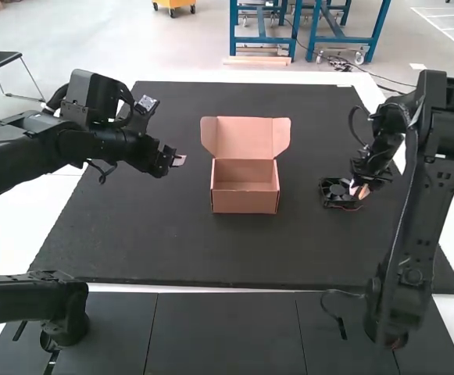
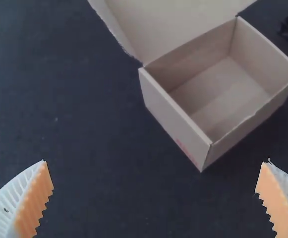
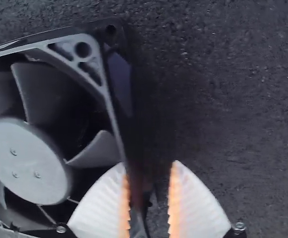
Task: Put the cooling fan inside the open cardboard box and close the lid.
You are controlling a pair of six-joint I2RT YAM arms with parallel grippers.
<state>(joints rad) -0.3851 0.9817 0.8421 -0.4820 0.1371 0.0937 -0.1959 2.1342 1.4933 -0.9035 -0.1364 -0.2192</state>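
— Desk: List what you have, left to right.

— Operator: Item one, left gripper [image 1: 176,159]. I see it held above the black mat [image 1: 133,234]. Its white ribbed fingers [image 2: 32,198] with orange pads are spread wide, with nothing between them.

— Desk: Next?

— Operator: Item two, cardboard box [image 1: 244,195]. It is ahead of the left fingers, well apart from them, and stands upright on the mat. Its lid [image 1: 244,137] stands up from the far wall with the side flaps out. From the left wrist view I look into it past the near corner, and the inside shows bare cardboard.

— Desk: And the fan?

— Operator: Item three, cooling fan [image 1: 336,192]. It is black with a square frame and lies flat on the mat, on the far side of the box from the left fingers and apart from the box. Closing on it is item four, the right gripper [image 1: 359,187]. The fingers [image 3: 196,208] are drawn close together around one side wall of the fan's frame, with one pad inside the frame beside the blades and the other outside it. The hub sits well off to the side, with the blades between it and the inner finger.
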